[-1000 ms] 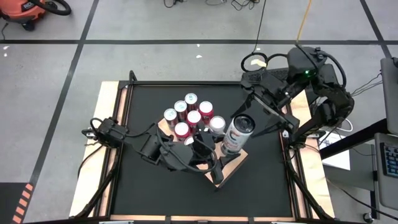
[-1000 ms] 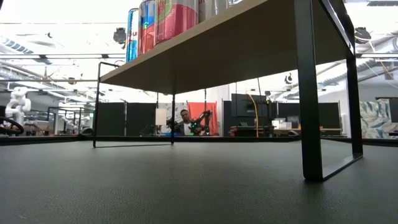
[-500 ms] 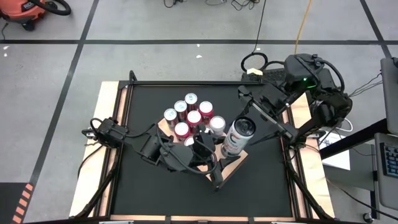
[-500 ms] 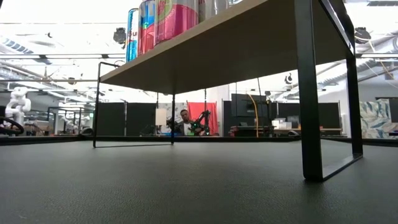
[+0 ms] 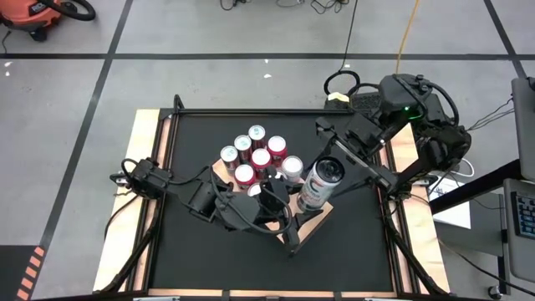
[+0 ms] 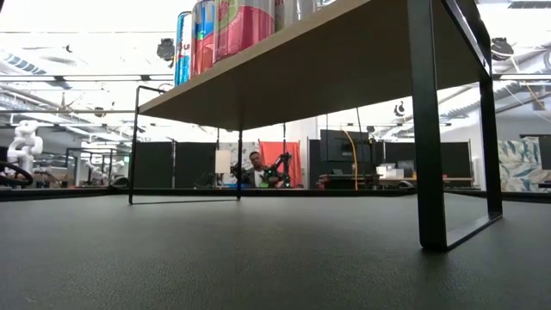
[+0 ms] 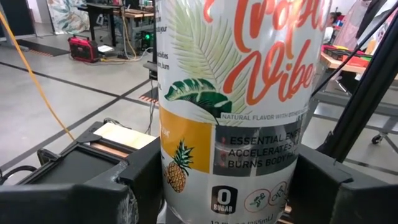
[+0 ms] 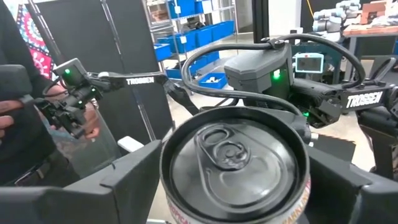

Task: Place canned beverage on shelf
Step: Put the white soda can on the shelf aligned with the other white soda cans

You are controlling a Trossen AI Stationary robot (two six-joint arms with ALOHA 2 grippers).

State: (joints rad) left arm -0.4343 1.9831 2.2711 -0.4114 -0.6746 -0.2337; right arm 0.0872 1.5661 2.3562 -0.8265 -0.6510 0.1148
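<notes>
1. the left pincer (image 5: pixel 303 206) pinches the can (image 5: pixel 320 181) low on its body: in the left wrist view the dark fingers (image 7: pixel 106 186) press against both sides of the can (image 7: pixel 239 106), near its base.
2. the right pincer (image 5: pixel 344 160) reaches in from the far right side, its fingers (image 8: pixel 118 180) set either side of the can's top rim (image 8: pixel 235 158); whether they touch the rim or stand just off it i cannot tell.
3. the can is tilted, leaning toward the right pincer, pull-tab lid up; the print on its side reads level, with a palm leaf and a pineapple on white and yellow.
4. relative to the pincers, the can sits between the left fingers and rises above them, while its lid lies between the right fingers.
5. the can is over the near right corner of the shelf (image 5: pixel 314 224), a pale wood slab on thin black legs (image 6: pixel 428 129) that stands on the black desk (image 5: pixel 192 142); whether its base rests on the wood i cannot tell.
6. a cluster of upright cans (image 5: pixel 255 155) with red and silver tops stands on the far left part of the shelf, near the held can but apart from it; in the low view some show above the slab's edge (image 6: pixel 228 30).
7. beyond the desk, a person (image 6: pixel 256 170) sits far back in the room, and a hand (image 8: pixel 15 115) shows in the right wrist view.
</notes>
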